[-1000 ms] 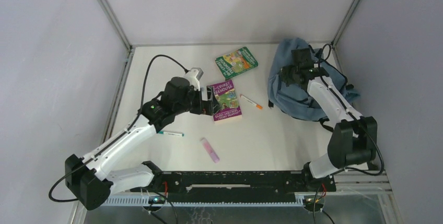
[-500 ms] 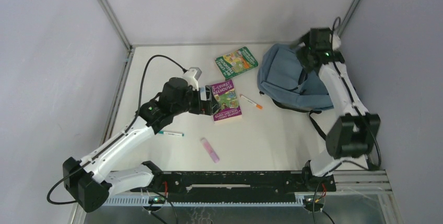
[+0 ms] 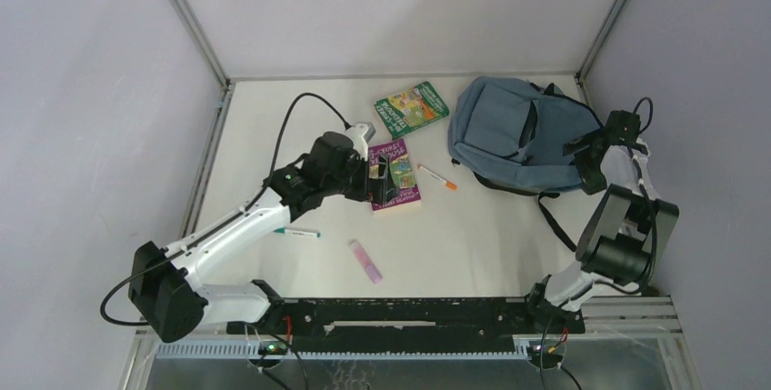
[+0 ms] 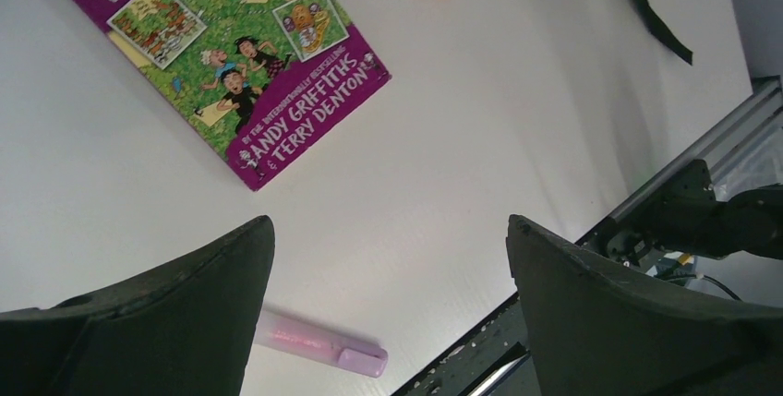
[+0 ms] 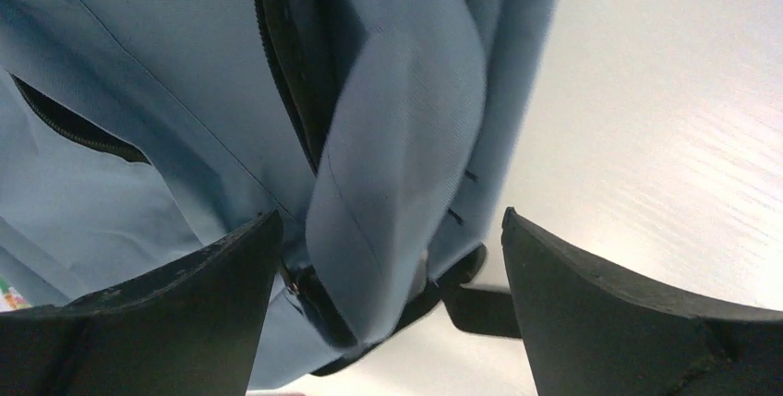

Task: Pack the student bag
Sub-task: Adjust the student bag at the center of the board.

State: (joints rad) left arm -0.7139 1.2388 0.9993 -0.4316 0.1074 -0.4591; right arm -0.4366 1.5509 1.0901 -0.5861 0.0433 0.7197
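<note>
left fingers (image 4: 157,313): held spread wide by the purple book (image 4: 231,54)
right fingers (image 5: 628,313): held apart at the student bag (image 5: 138,91)

- Your left arm stretches out from its base toward the middle, elbow bent, wrist tipped downward.
- Your left hand (image 3: 375,178) hangs well above the table with its fingers (image 4: 185,304) spread wide.
- Your right arm is folded up tight above its base, at the right edge.
- Your right hand (image 3: 582,152) points leftward, fingers (image 5: 637,313) spread wide.
</note>
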